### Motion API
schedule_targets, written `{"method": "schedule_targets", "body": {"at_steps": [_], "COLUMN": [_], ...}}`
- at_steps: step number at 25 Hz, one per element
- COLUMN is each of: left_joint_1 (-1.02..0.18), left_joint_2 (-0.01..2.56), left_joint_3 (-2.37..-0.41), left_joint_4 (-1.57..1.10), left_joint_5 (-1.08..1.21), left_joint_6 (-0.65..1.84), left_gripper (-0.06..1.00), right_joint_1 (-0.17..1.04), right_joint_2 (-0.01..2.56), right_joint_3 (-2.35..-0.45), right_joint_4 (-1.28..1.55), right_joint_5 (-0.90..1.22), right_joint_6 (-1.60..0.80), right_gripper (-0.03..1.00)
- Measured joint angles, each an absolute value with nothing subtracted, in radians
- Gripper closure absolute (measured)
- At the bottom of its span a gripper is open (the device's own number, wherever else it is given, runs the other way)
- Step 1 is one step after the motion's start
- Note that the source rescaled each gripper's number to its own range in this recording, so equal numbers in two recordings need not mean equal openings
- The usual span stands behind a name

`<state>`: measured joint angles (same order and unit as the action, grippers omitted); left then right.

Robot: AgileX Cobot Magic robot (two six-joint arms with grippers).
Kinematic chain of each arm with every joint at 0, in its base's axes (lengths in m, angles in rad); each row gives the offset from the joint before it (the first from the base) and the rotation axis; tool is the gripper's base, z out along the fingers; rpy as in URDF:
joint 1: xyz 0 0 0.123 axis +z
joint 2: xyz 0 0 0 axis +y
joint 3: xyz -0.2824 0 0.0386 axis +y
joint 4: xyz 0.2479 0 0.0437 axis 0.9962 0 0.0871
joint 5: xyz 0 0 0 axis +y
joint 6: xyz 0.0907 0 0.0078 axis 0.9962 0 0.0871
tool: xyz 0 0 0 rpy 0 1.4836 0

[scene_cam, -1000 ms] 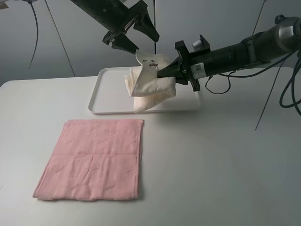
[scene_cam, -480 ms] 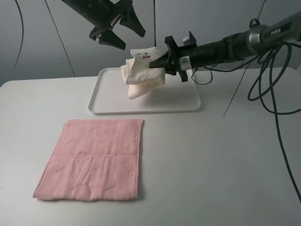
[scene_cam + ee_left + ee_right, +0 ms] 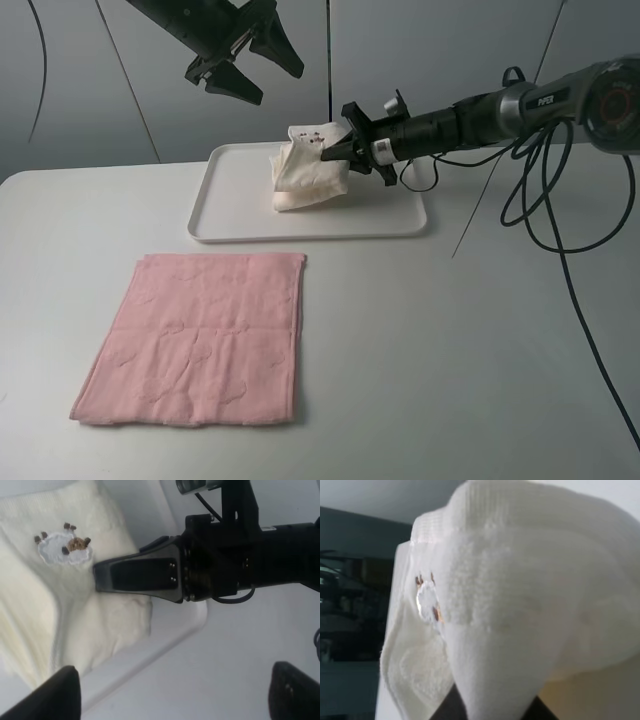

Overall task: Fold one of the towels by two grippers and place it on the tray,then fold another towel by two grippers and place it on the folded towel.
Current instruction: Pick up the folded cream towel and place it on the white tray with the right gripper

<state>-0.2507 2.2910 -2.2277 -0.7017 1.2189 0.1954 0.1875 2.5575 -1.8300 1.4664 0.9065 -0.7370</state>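
Observation:
A folded cream towel with a small sheep patch rests on the white tray at the back of the table. My right gripper reaches in from the right and is shut on the towel's upper fold. The right wrist view is filled by the cream towel. My left gripper hangs open and empty above and to the left of the tray. Its wrist view shows the towel, the right gripper's fingers and the tray's rim. A pink towel lies flat at the front left.
The right arm's black cables hang over the table's back right. A grey wall stands behind the tray. The bare white table stretches to the right of the pink towel.
My right gripper has carried the cream towel back and down until it rests on the tray. My left gripper has moved up and to the left, away from the towel.

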Motion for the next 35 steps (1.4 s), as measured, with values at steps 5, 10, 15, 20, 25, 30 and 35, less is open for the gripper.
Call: {"method": "schedule_targets", "body": {"at_steps": [5, 10, 15, 20, 25, 30, 35], "left_joint_1": [-0.251, -0.251, -0.251, -0.251, -0.251, -0.251, -0.251], "left_joint_2": [2.291, 2.291, 2.291, 2.291, 2.291, 2.278, 2.233], "left_joint_3": [-2.228, -2.228, -2.228, -2.228, -2.228, -2.227, -2.227], "left_joint_4": [-0.702, -0.702, -0.702, -0.702, -0.702, -0.698, -0.682], "left_joint_5": [1.219, 1.219, 1.219, 1.219, 1.219, 1.219, 1.219], "left_joint_6": [0.207, 0.208, 0.209, 0.210, 0.210, 0.210, 0.221], "left_gripper": [-0.02, -0.02, -0.02, -0.02, -0.02, -0.02, -0.02], "right_joint_1": [0.206, 0.228, 0.228, 0.229, 0.229, 0.229, 0.229], "right_joint_2": [2.558, 2.558, 2.558, 2.558, 2.556, 2.505, 2.419], "right_joint_3": [-1.830, -1.830, -1.830, -1.835, -1.836, -1.836, -1.836], "right_joint_4": [1.423, 1.403, 1.339, 1.339, 1.333, 1.282, 1.148], "right_joint_5": [0.831, 0.777, 0.763, 0.807, 0.852, 0.854, 0.856], "right_joint_6": [-0.737, -0.730, -0.695, -0.721, -0.761, -0.800, -0.811], "right_gripper": [0.87, 0.87, 0.55, 0.00, -0.03, -0.03, -0.03]}}
